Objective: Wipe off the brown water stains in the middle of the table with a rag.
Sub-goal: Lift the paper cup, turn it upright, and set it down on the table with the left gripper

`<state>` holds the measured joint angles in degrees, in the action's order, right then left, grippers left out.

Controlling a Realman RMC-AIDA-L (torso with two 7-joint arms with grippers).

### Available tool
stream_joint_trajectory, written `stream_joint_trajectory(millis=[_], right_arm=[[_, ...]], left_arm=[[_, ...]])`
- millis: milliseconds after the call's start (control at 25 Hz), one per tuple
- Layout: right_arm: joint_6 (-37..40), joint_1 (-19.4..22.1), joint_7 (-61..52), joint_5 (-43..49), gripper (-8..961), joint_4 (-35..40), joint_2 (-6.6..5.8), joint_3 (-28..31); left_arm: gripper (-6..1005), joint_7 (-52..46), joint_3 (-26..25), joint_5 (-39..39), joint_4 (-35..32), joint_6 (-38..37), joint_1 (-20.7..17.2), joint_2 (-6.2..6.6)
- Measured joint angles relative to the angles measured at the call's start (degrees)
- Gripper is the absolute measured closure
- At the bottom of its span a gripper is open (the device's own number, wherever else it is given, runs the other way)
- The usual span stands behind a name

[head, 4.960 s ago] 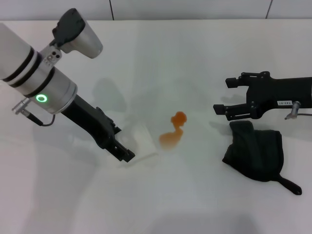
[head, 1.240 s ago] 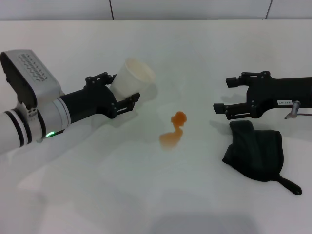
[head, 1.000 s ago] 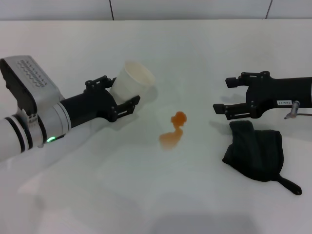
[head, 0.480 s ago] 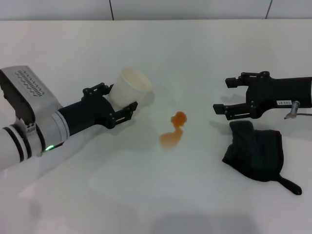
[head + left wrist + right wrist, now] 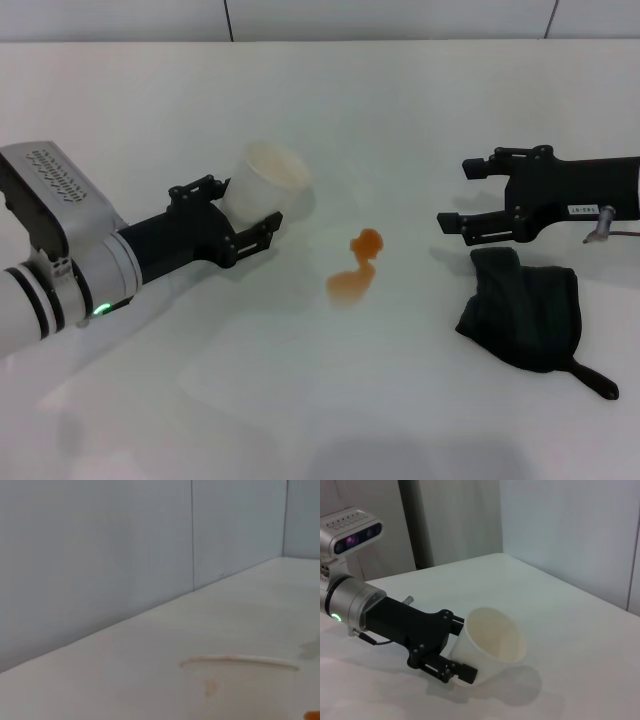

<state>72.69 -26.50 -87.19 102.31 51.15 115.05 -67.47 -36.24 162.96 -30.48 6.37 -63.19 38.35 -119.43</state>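
Surface: the table (image 5: 400, 130), white, smooth.
Middle: the brown water stains (image 5: 354, 269), two joined blobs.
Right side: the rag (image 5: 525, 320), dark, folded, well apart from the stains.

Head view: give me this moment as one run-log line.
left end effector: shut on cup, left of brown water stains | right end effector: open, empty, above rag | stains unwiped on table
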Motion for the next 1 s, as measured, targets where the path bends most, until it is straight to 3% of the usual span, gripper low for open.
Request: stream_joint_trajectory(millis=[1000], right_arm=[[0.20,-0.02,0.00,-0.01,95,0.00,0.00,-0.03]], left_arm=[[288,-3.17,0.06,-2.03,-1.62,1.13,-0.74,-0.02]])
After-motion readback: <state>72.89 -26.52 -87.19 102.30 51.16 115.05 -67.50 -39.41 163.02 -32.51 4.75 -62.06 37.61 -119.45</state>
